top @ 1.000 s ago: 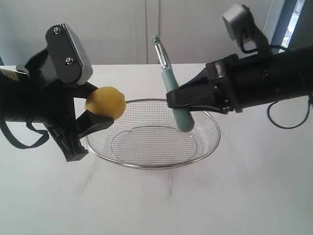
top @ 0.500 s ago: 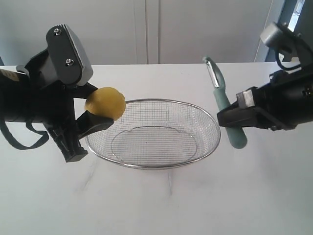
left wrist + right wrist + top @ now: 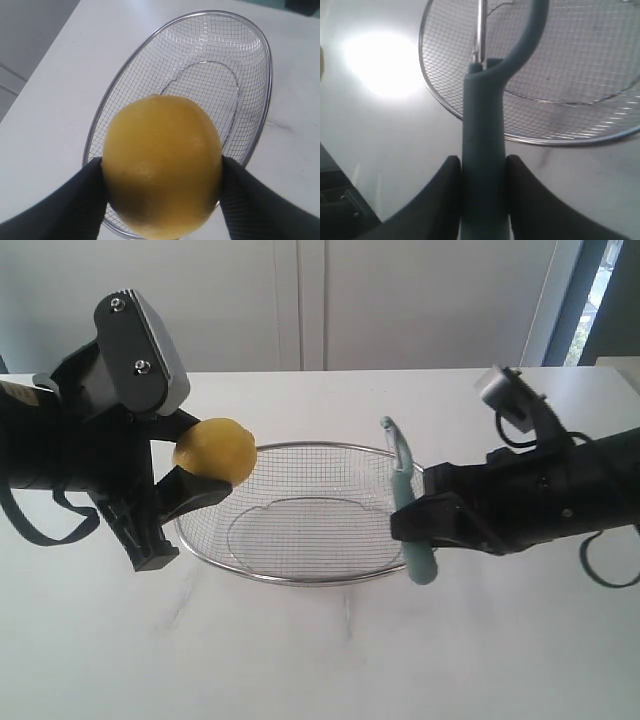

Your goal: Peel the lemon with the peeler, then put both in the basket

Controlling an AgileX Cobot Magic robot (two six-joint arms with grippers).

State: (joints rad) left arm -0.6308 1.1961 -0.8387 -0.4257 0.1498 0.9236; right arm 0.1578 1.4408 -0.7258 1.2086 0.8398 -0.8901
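Observation:
The yellow lemon (image 3: pixel 215 449) hangs above the left rim of the wire basket (image 3: pixel 330 575), with my left gripper (image 3: pixel 190 465) shut on it; it fills the left wrist view, lemon (image 3: pixel 162 165) between two black fingers (image 3: pixel 75 200). My right gripper (image 3: pixel 415 525) is shut on the teal handle of the peeler (image 3: pixel 405 495), held upright over the basket's right rim with the blade end up. In the right wrist view the peeler (image 3: pixel 482 150) sits between the fingers (image 3: pixel 440 195), the basket (image 3: pixel 560 141) beyond.
A white table (image 3: pixel 320 660) carries the basket at its middle. A pale wall (image 3: pixel 300 300) closes the back, and a window strip (image 3: pixel 600 290) shows at the far right. Both black arms flank the basket.
My right arm swung the peeler out to the right, then lowered and brought it back to the basket's right rim. The left gripper and lemon have not moved.

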